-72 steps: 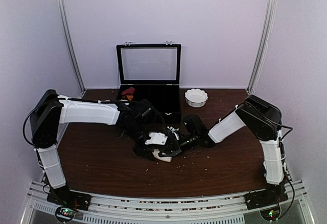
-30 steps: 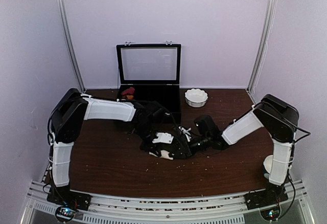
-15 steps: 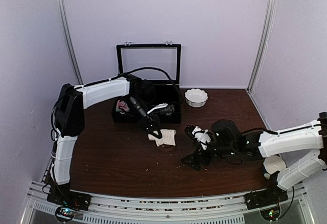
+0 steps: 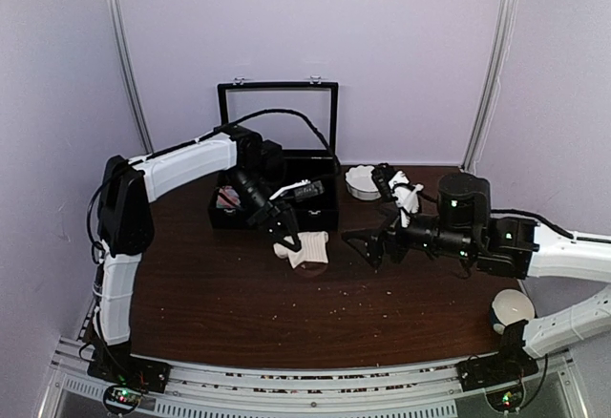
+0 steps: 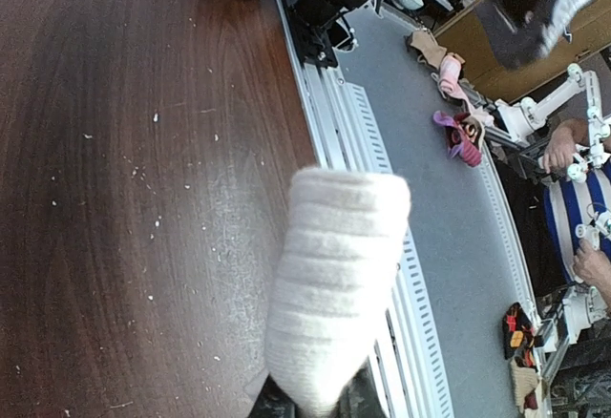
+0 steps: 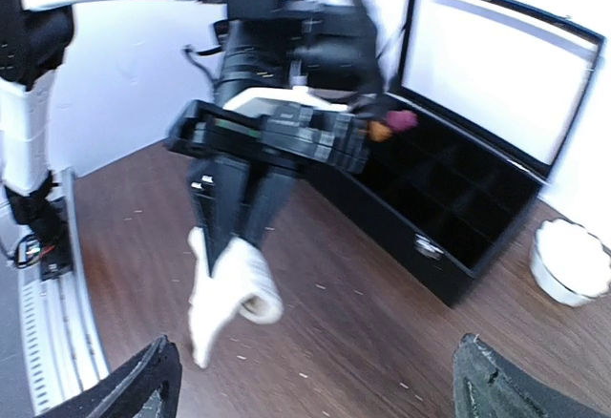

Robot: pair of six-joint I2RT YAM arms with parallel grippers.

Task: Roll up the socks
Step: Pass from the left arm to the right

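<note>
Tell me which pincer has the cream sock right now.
The left pincer: it is shut on the rolled cream sock in front of the black box. The right pincer is wide open and empty, facing it.

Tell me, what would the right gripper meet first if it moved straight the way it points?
The right gripper would probably meet the rolled cream sock hanging from the left gripper, a little left of its line; depth is unclear.
</note>
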